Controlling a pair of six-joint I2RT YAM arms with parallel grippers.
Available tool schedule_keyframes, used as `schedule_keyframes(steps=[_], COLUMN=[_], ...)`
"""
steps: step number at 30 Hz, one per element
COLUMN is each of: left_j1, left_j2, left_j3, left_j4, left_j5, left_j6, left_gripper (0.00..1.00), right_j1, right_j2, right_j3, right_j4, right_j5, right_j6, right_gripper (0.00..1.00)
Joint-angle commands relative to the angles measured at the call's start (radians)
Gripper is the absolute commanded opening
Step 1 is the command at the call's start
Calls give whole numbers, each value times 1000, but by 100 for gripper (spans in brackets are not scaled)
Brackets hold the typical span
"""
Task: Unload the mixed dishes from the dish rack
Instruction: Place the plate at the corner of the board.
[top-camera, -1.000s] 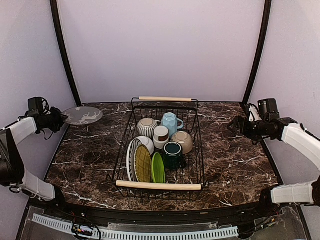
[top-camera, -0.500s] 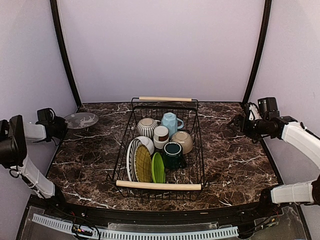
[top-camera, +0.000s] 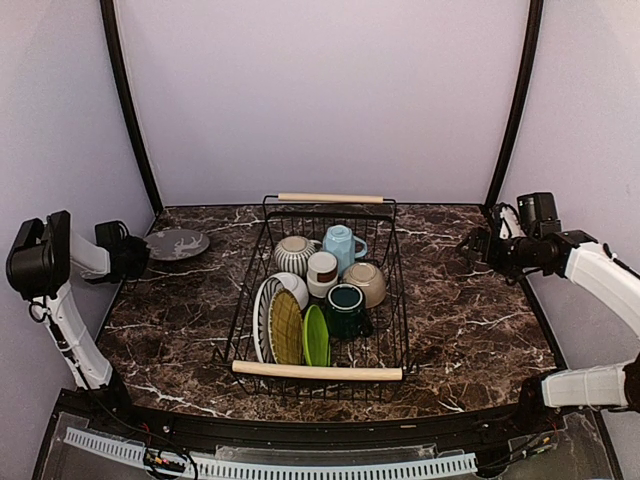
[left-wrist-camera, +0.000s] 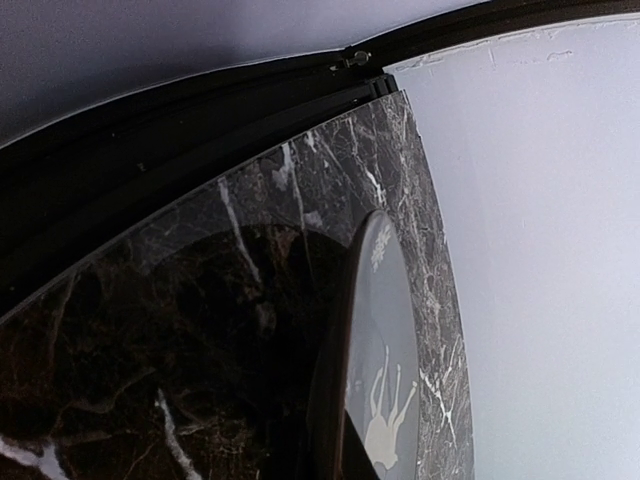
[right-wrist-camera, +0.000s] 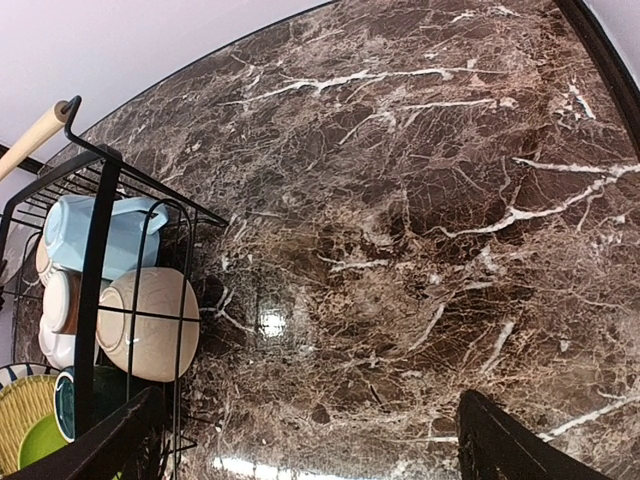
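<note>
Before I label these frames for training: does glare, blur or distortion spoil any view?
Top external: even light, sharp, no glare. Left wrist: strongly tilted, plate close and slightly soft. Right wrist: small bright glare spot on the table, wide-angle bending of its far edge.

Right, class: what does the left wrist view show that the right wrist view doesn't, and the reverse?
Only the left wrist view: a light-grey patterned plate, seen nearly edge-on, and the black frame rail. Only the right wrist view: the dish rack holding a light-blue mug and a beige bowl, plus the open right gripper. Both: the dark marble table and a pale wall.
</note>
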Motion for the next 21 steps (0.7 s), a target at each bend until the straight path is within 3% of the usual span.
schedule_keyframes(steps=[1,11,16,21], left_j1=[-3,-2,-2,-2], left_j2=[-14,-106,-233,-392], left_j3=[66,-23,-64,-113], left_j4=[70,-56,-247,-395], left_j5=[67,79,35,13], left_j6=[10,75,163,221], left_gripper=[8,59,84,95], right_j1=[7,8,8,8], right_j2=[-21,-32,-28,-29], right_j3=[26,-9,-21,-43], right_j4=[-7,13,18,45], right_j5=[7,4,5,-7], right_j6=[9,10,7,6], right_gripper=[99,99,99,99])
